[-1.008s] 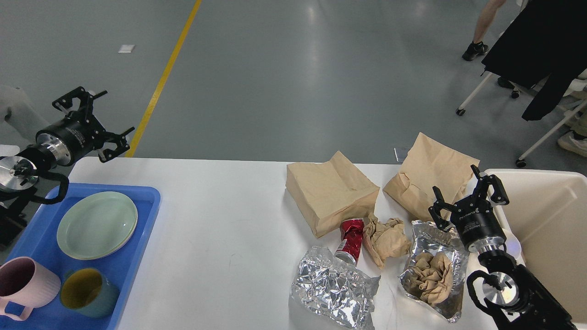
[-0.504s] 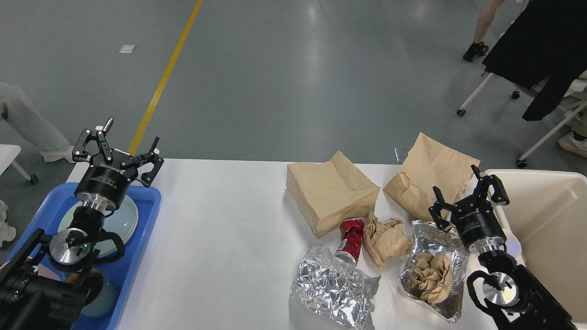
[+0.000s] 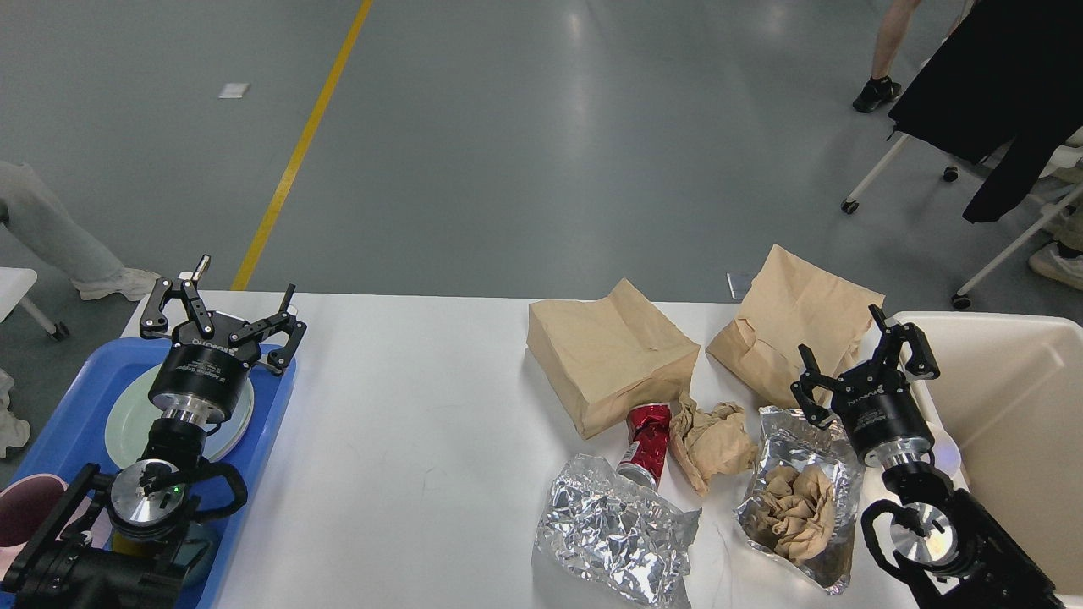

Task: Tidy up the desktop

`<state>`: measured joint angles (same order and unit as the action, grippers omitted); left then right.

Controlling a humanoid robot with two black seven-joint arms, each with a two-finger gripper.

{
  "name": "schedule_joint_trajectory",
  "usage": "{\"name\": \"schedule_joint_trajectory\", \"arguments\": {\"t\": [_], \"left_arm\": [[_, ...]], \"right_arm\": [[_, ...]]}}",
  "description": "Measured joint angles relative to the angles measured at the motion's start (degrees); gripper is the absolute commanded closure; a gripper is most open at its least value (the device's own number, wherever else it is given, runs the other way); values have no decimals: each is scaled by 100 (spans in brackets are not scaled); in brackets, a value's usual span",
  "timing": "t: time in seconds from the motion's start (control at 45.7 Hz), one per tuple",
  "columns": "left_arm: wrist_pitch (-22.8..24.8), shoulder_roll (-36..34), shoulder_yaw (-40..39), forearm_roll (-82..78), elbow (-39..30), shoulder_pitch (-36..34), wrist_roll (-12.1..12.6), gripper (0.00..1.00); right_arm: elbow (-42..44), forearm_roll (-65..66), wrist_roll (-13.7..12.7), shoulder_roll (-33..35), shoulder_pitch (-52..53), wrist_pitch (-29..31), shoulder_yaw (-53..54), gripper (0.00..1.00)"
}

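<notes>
Facing litter on right half of desktop (image 3: 423, 440) | right gripper (image 3: 865, 364) spread, empty, touching nothing, just beside rear paper bag (image 3: 783, 326), foil pouch (image 3: 799, 495) just below; cream bin (image 3: 1015, 397) alongside | left gripper (image 3: 222, 317) spread, well apart over blue tray (image 3: 68, 423) | right arm nearer

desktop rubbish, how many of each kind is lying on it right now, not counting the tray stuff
Lying on the white desktop:
Brown paper bags: 2
Foil bags: 2
Crumpled brown paper wads: 2, one loose, one inside the right foil bag
Crushed red cans: 1
Total: 7
</notes>
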<state>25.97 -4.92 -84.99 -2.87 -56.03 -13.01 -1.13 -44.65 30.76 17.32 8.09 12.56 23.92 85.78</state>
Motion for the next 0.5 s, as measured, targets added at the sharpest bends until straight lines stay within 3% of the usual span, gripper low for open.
{"name": "schedule_joint_trajectory", "arguments": {"t": [0.504], "left_arm": [[118,88,-150,23,8,141,-63,4]], "right_arm": [[0,0,0,0,0,0,0,0]]}}
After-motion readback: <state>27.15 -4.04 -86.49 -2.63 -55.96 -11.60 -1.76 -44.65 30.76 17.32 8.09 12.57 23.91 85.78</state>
